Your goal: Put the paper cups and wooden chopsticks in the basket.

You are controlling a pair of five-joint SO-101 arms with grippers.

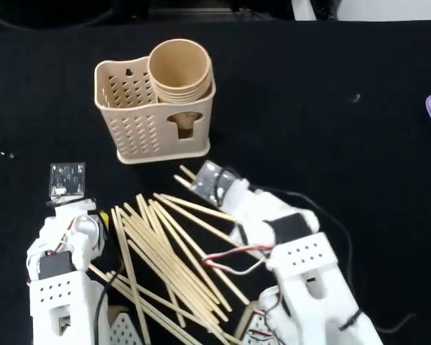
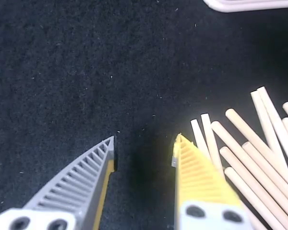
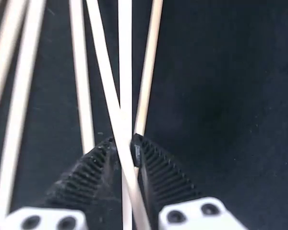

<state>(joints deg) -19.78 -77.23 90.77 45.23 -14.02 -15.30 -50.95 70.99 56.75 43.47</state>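
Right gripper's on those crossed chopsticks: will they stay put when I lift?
Likely stiff and light: the chopsticks are thin, straight wooden rods. The right gripper grips near their middle, so they should not pivot downward much. Two cross between its jaws, so one could slip free and roll.
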